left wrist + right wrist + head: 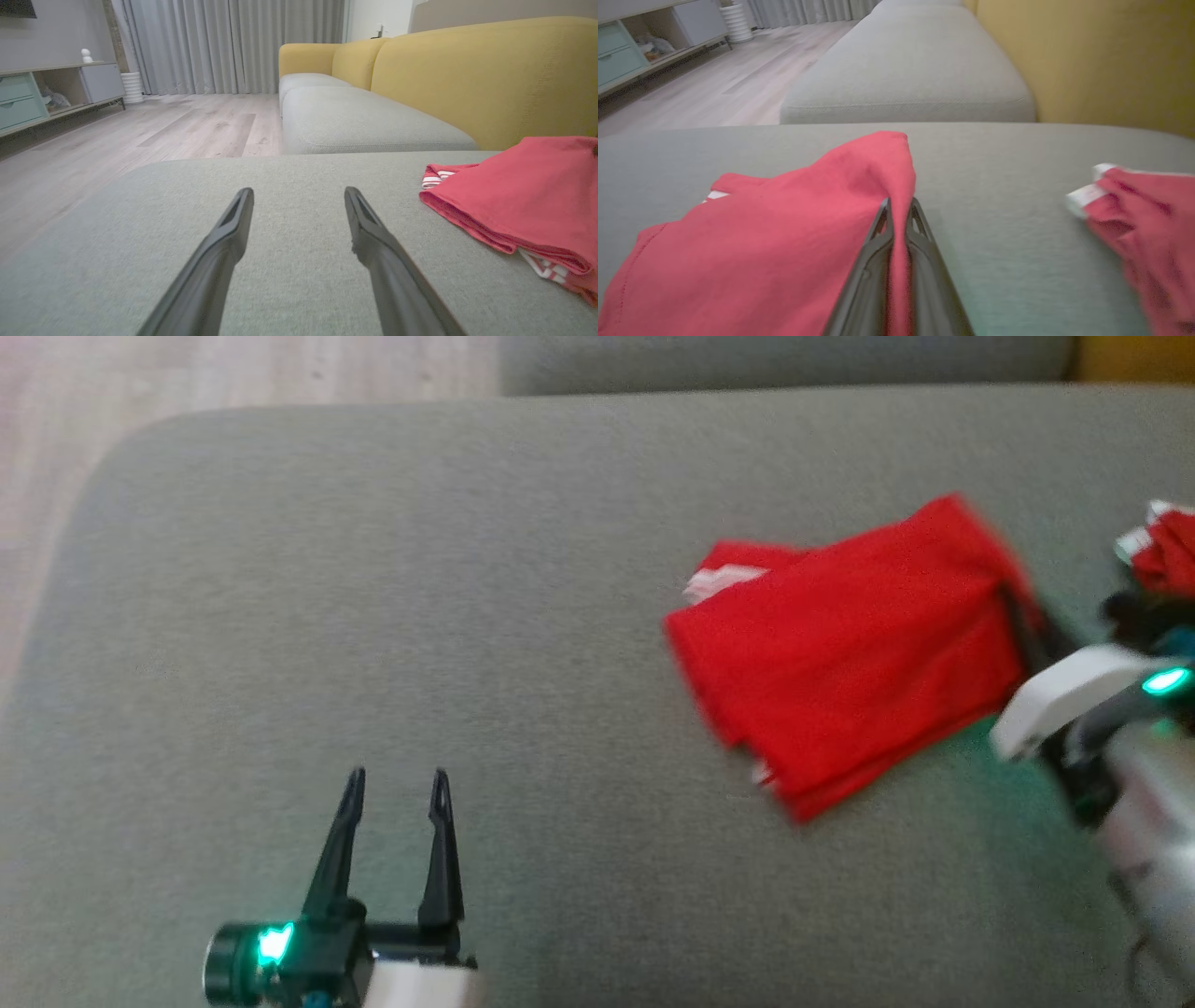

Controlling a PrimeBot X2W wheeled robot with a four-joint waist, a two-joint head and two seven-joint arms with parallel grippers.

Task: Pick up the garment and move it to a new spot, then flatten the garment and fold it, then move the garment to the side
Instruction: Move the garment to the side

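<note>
The red garment (850,653) lies folded on the grey cushion (467,616), right of centre, with white-striped trim showing at its far left corner and near edge. My right gripper (1010,597) is shut on the garment's right edge. In the right wrist view a ridge of the garment's red fabric (794,233) is pinched between the two shut fingers of the right gripper (899,205) and lifted slightly. My left gripper (397,779) stands open over bare cushion at the lower left, well away from the cloth. In the left wrist view the left gripper (299,193) is open and the garment (523,196) lies to the right.
A second red piece with white trim (1167,551) lies at the far right; whether it is joined to the garment I cannot tell. Beyond the cushion are another grey seat (364,121), a yellow backrest (490,79) and wooden floor (140,126).
</note>
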